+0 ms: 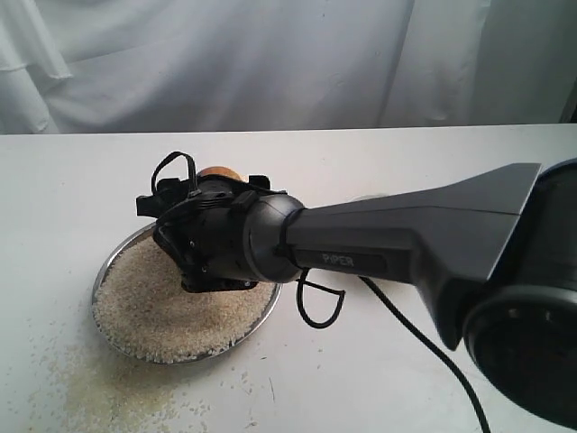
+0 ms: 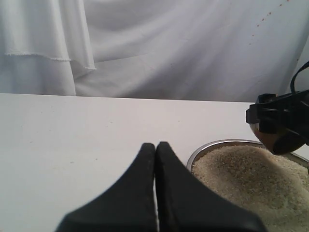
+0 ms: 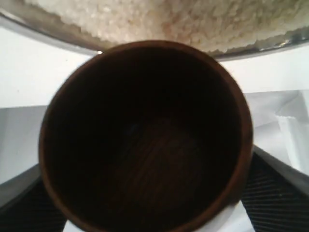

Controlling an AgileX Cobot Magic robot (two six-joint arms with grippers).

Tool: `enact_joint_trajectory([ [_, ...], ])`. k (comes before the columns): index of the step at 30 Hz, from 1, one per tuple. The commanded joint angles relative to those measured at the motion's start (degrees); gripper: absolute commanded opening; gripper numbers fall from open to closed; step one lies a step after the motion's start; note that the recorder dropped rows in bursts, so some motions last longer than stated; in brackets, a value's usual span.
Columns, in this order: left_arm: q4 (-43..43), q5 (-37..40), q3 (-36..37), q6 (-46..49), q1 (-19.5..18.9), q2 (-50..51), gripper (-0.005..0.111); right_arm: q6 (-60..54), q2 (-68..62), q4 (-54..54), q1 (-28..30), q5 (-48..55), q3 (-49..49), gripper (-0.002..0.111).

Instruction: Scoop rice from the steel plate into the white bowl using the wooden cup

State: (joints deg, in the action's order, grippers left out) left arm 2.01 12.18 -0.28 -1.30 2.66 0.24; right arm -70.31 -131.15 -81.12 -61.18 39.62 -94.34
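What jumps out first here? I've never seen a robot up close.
The big black arm reaching in from the right over a steel plate heaped with rice. It holds an empty brown cup, and loose grains litter the table in front of the plate.

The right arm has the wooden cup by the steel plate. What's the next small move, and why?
Probably lower the wooden cup into the rice on the steel plate and tilt it to scoop. In the right wrist view its dark inside shows no grains, and the heap lies just past its rim.
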Motion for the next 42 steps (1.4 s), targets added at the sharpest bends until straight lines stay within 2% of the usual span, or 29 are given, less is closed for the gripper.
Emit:
enact_joint_trajectory([
  [1, 0.0, -0.3, 0.3, 0.1, 0.2, -0.2, 0.000, -1.6, 0.4, 3.2, -0.1, -0.9, -0.5, 0.000],
  [5, 0.0, -0.3, 0.3, 0.1, 0.2, -0.2, 0.000, -6.4, -0.2, 8.6, -0.1, -1.7, -0.5, 0.000],
  [13, 0.0, -0.3, 0.3, 0.1, 0.2, -0.2, 0.000, -7.2, -1.5, 10.1, -2.2, -1.1, 2.5, 0.000],
  [19, 0.0, -0.3, 0.3, 0.1, 0.2, -0.2, 0.000, 0.0, -1.3, 10.2, -6.8, 5.3, 4.7, 0.000],
  [31, 0.0, -0.3, 0.3, 0.1, 0.2, -0.2, 0.000, 1.3, -0.7, 18.1, -10.1, 15.1, 4.7, 0.000],
  [42, 0.0, -0.3, 0.3, 0.1, 0.2, -0.2, 0.000, 1.2, 1.2, 22.4, -10.1, 11.6, 4.7, 0.000],
])
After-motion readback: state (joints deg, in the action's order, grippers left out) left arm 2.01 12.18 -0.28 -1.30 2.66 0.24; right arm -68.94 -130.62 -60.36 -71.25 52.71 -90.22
